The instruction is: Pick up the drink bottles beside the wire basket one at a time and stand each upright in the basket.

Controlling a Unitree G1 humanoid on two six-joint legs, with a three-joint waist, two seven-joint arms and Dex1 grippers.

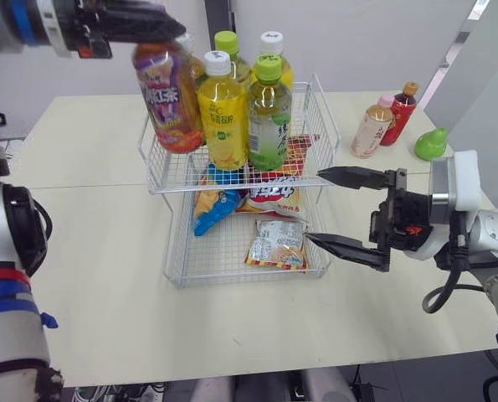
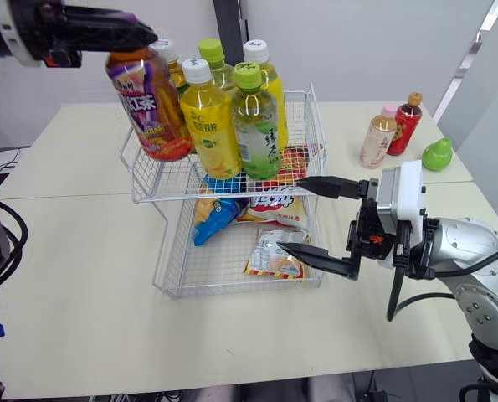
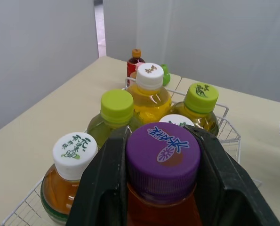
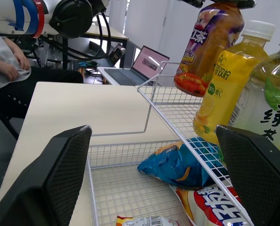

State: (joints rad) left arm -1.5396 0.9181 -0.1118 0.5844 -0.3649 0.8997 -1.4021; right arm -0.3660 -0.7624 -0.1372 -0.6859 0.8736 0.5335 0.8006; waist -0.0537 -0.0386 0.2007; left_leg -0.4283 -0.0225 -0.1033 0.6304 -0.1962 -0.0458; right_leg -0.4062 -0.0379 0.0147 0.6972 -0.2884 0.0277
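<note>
1. The purple-capped bottle [image 1: 166,96] hangs at the left front corner of the wire basket [image 1: 232,186]. It is over the upper tier, with its base about level with the rim. It is tilted, cap out to the left and base in towards the yellow bottle [image 1: 222,117].
2. The left gripper [image 1: 161,29] is clenched on this bottle at the cap. The left wrist view shows a finger on each side of the purple lid. Holding it from the top probably keeps the fingers above the neighbouring caps as the bottle goes down.
3. Free space in the tier is tight. The yellow bottle and the green tea bottle [image 1: 269,117] stand upright along the front, and more bottles stand behind them. The left front corner looks like the only open slot.
4. The edges to watch are the rim wire on the left and the shoulder of the yellow bottle. I cannot tell whether the base touches either. The bottle likely has to be straightened before it is let go.
5. The right gripper [image 1: 314,206] is released, jaws wide apart. It hovers just beside the basket's right front, clear of the wires.
6. A pink bottle [image 1: 372,126] and a red bottle [image 1: 399,113] stand on the table [image 1: 106,276] to the right of the basket, near a green pear-shaped object [image 1: 431,144]. The right arm seems to have open room to reach them.
7. Snack bags [image 1: 278,243] lie in the lower tier.
</note>
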